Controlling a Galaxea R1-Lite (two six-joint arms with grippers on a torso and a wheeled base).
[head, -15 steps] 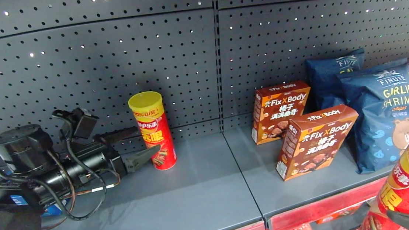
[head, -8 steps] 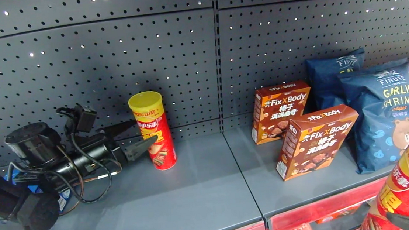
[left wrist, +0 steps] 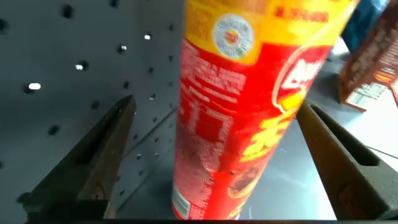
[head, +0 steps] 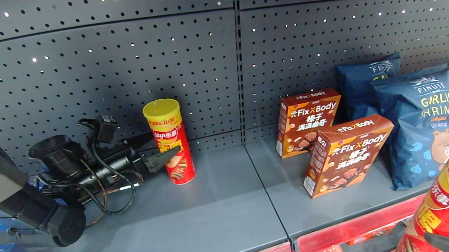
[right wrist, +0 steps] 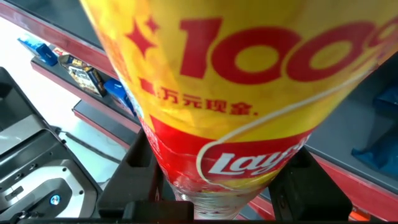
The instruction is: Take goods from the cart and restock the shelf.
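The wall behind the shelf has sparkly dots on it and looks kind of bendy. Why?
Head view: the sparkles are likely light coming through some holes in the pegboard wall, and its straight seams look bowed because the lens bends lines. Left wrist view: a few of the same lit holes glow beside the chips can.
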